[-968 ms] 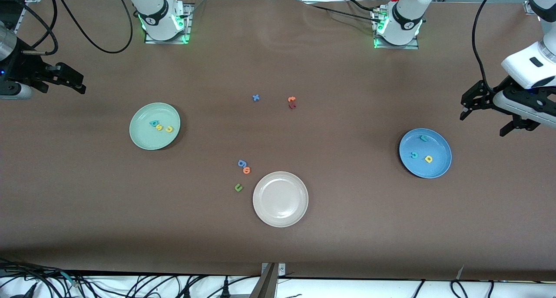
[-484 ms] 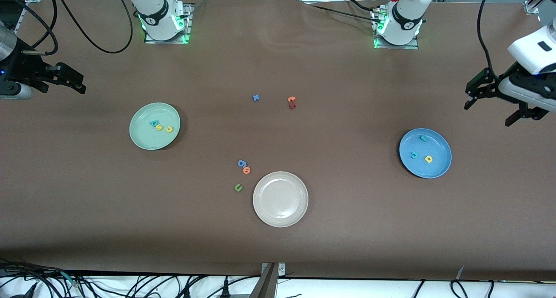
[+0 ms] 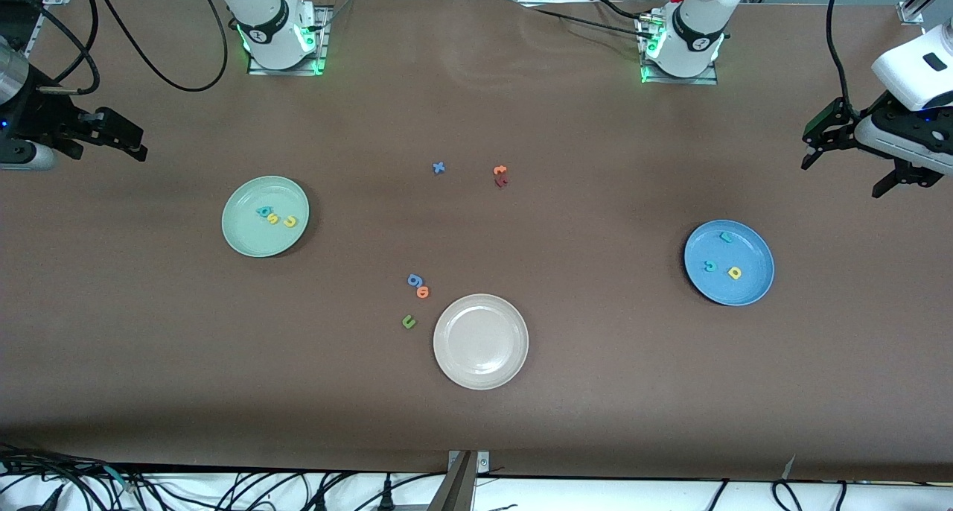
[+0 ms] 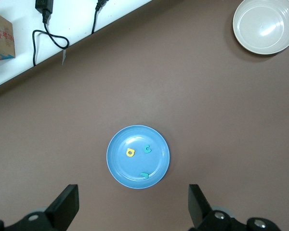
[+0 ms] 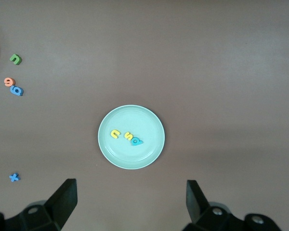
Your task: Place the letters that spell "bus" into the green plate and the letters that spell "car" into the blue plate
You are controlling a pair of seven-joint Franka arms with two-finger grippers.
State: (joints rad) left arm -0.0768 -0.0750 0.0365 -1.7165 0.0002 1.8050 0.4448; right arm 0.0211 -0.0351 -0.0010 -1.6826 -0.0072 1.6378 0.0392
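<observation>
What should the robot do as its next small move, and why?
Probably nothing more than parking both arms: the green plate already holds b, s, u, the blue plate holds c, a, r, and the left gripper and right gripper are open, empty.

A round pale green plate [image 3: 265, 216] lies flat below the right gripper [image 3: 119, 140], holding a teal b [image 3: 263, 212], yellow s [image 3: 274, 218] and yellow-orange u [image 3: 290, 221] in a row. A round blue plate [image 3: 729, 262] lies below the left gripper [image 3: 852, 164], holding a teal r [image 3: 726, 236], teal c [image 3: 710, 266] and yellow a [image 3: 735, 273], spaced apart.
</observation>
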